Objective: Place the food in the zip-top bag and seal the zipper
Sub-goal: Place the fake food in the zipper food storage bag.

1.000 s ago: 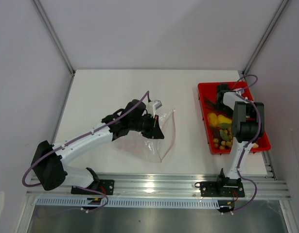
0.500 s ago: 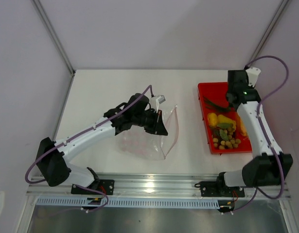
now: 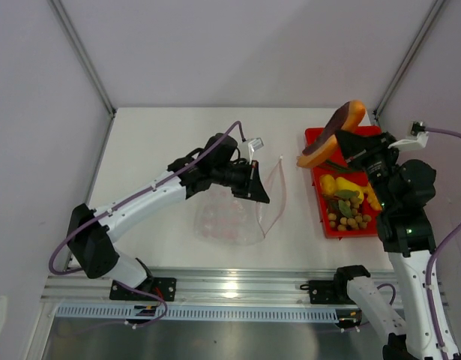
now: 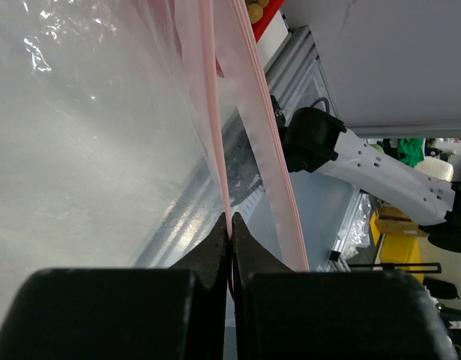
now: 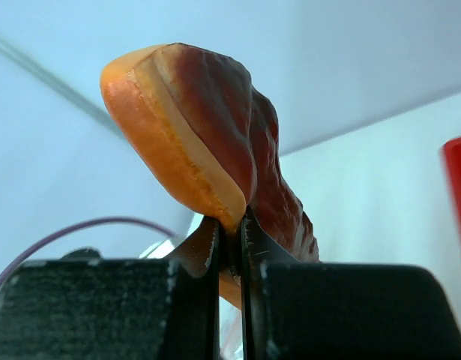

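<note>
Bread loaf (image 5: 208, 135): orange-tan sides, dark-brown crust, pinched between right gripper (image 5: 230, 225) fingers, aloft above far-left corner of red tray (image 3: 322, 214). Left gripper (image 4: 230, 225) clamped on pink zipper (image 4: 208, 112). Zip-top bag (image 3: 230, 221) clear, floppy, mouth edge up, body sagging onto matte white table (image 3: 155, 150). Pale grey walls.

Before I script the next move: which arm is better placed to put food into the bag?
Right. The right gripper is shut on the bread loaf, held above the tray; the left gripper pinches the zipper, holding up the mouth of the zip-top bag.
</note>
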Action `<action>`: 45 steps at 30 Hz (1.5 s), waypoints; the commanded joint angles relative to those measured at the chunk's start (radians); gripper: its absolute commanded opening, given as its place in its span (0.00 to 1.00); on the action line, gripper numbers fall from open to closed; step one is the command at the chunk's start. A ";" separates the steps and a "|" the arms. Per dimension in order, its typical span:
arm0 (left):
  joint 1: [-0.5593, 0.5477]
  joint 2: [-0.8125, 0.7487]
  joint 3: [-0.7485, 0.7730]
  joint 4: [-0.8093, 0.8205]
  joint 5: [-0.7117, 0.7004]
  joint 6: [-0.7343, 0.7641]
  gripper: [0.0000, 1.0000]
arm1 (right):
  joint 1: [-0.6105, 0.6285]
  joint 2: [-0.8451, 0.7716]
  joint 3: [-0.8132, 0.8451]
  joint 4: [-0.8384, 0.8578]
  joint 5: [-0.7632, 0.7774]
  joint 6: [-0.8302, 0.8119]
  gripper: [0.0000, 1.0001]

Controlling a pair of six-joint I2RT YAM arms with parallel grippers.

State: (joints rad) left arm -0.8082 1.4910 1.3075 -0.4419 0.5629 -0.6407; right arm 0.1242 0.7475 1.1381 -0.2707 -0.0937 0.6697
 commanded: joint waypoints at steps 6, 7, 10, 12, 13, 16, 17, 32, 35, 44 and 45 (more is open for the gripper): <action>0.007 0.025 0.055 0.037 0.072 -0.074 0.01 | 0.092 -0.051 -0.113 0.260 -0.132 0.208 0.00; 0.006 0.026 0.061 0.035 0.069 -0.073 0.01 | 0.107 -0.059 -0.101 0.255 -0.121 0.191 0.00; 0.009 0.040 0.068 0.028 0.058 -0.068 0.01 | 0.144 -0.073 -0.068 0.225 -0.094 0.171 0.00; 0.010 0.048 0.067 0.023 0.055 -0.066 0.01 | 0.160 -0.079 -0.058 0.209 -0.086 0.171 0.00; 0.012 0.052 0.067 0.023 0.052 -0.066 0.00 | 0.172 -0.082 -0.051 0.206 -0.086 0.169 0.00; 0.017 0.066 0.078 0.017 0.049 -0.065 0.01 | 0.193 -0.083 -0.038 0.186 -0.083 0.162 0.00; 0.018 0.068 0.084 0.014 0.048 -0.062 0.01 | 0.198 -0.085 -0.035 0.177 -0.080 0.159 0.00; 0.033 0.020 0.104 0.021 0.000 -0.068 0.01 | 0.247 -0.112 -0.124 0.109 -0.025 0.146 0.00; 0.033 -0.011 0.081 0.075 0.009 -0.099 0.01 | 0.258 -0.114 -0.162 0.125 -0.014 0.156 0.00; 0.033 -0.089 0.056 0.190 0.017 -0.166 0.01 | 0.333 -0.102 -0.261 0.175 0.032 0.156 0.00; 0.033 -0.087 0.058 0.203 0.018 -0.171 0.01 | 0.347 -0.090 -0.265 0.186 0.028 0.162 0.00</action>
State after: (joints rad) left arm -0.7822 1.4429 1.3693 -0.3305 0.5697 -0.7700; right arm 0.4450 0.6445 0.8841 -0.1707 -0.0898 0.8169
